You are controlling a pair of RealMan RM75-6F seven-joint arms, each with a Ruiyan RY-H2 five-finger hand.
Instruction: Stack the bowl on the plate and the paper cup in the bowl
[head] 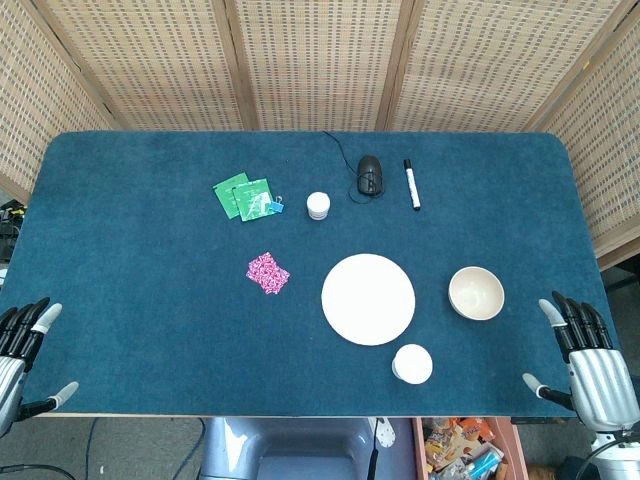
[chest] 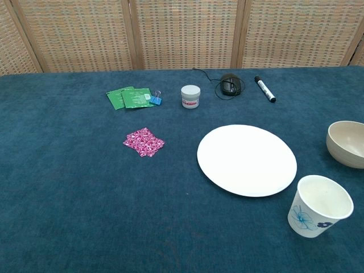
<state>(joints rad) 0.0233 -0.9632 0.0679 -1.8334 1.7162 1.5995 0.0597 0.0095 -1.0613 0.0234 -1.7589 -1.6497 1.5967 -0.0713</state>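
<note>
Chest view: empty bowl (chest: 347, 143) at plate's (chest: 246, 160) 3 o'clock, empty cup (chest: 317, 206) at 5; both hands (head: 24, 350) (head: 590, 355) spread, holding nothing.

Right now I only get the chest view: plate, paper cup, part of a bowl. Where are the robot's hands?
Observer: The head view shows both at the table's near edge, the left hand at the left corner and the right hand at the right corner.
Operator: Holding anything?
Observer: No, both are open and empty.
Operator: Which is nearer the bowl?
Observer: The right hand; the bowl sits beside it, not touching.
</note>
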